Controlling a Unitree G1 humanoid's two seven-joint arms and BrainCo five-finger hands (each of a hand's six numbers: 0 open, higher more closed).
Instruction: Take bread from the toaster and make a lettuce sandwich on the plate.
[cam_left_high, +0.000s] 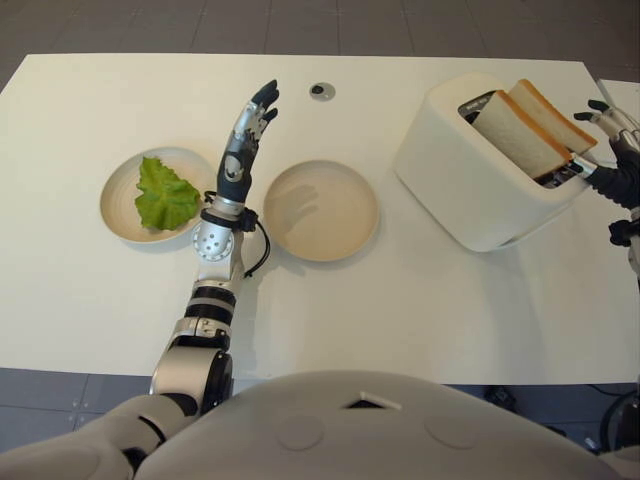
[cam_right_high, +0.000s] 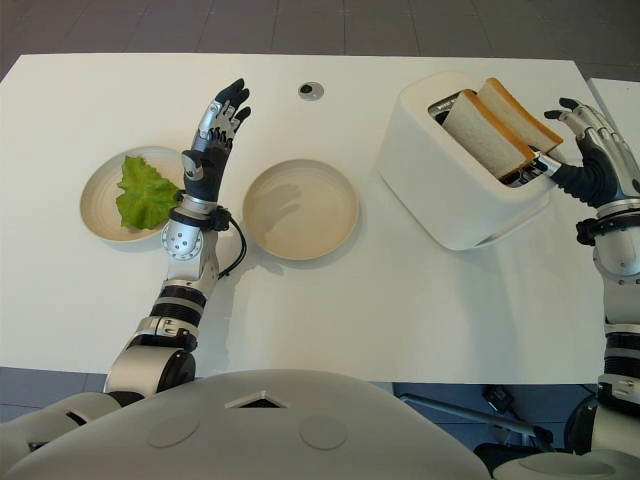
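Flanking plate (cam_left_high: 321, 210): lettuce (cam_left_high: 165, 193) left, toaster (cam_left_high: 450, 170) with bread (cam_left_high: 525, 130) right.
Our left hand (cam_left_high: 245, 140): spread, near left.
Right hand (cam_right_high: 585, 150): spread, far right.

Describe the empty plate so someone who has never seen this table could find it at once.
On the white table, look left of the big white toaster, near the middle. There sits a round beige plate, just right of the raised left hand. Unlike the second plate further left, which holds a lettuce leaf, this one is bare.
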